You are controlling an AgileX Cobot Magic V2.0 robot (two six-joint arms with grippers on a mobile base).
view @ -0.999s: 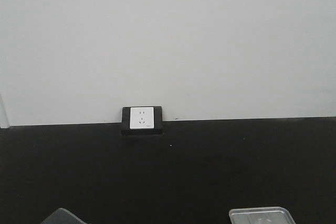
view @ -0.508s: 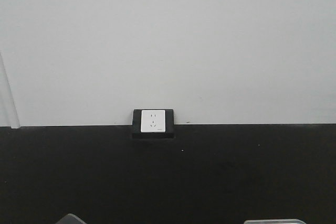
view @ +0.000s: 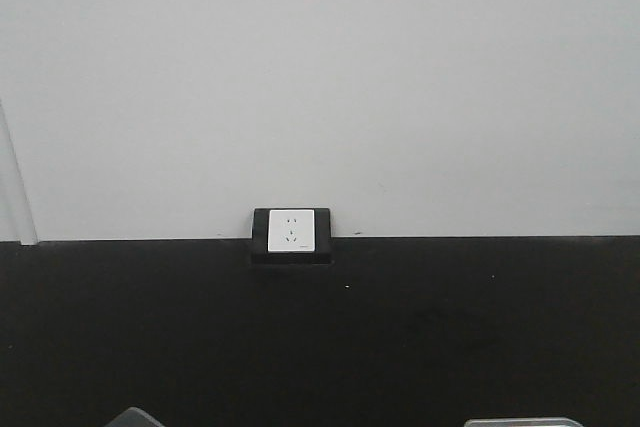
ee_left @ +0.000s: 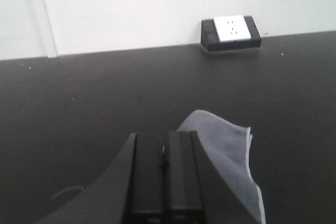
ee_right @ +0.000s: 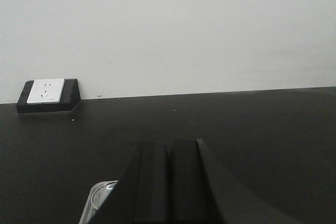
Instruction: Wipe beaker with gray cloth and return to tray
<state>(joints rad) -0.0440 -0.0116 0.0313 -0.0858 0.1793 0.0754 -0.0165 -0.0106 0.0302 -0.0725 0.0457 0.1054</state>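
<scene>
A black table [view: 450, 327] meets a white wall [view: 320, 77] at a socket [view: 291, 231], while the left claw [ee_left: 164, 145] and right claw [ee_right: 168, 148], each pressed closed and empty, partly hide the gray cloth [ee_left: 226, 150] and the beaker [ee_right: 98, 195].

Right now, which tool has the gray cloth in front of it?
The left tool: the gray cloth lies just past its tips, rightward. No cloth shows by the right tool.

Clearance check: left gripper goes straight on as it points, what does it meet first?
Probably the gray cloth: its corner lies just past the shut left gripper. If it passes above that, only bare table ahead. Depth unclear.
</scene>
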